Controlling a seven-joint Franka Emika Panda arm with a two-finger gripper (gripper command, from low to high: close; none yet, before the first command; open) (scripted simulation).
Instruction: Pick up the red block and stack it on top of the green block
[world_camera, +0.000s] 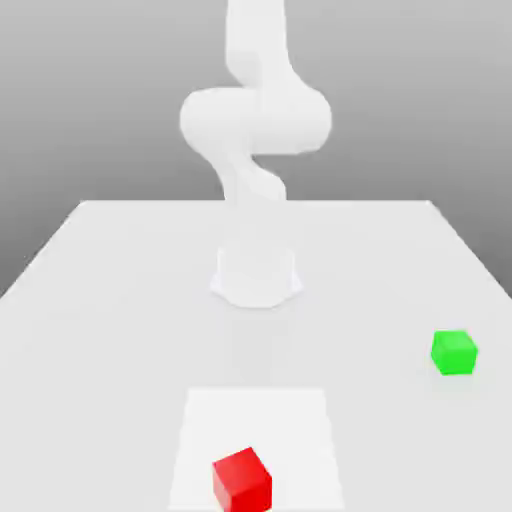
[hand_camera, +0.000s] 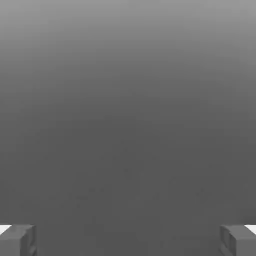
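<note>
The red block (world_camera: 243, 481), a bright, plain cube set at an angle, sits on the white patch (world_camera: 256, 425), its lowest edge cut off. The claw's (hand_camera: 128, 241) fingers stand wide apart, partly cropped.

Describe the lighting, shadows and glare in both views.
Exterior view: very bright, the arm and table washed out nearly to white, edges faint; the red block and green block stay vivid, with barely any shadow. Hand view: dim grey, paler towards one edge, open gripper fingers dark with small white patches.
</note>
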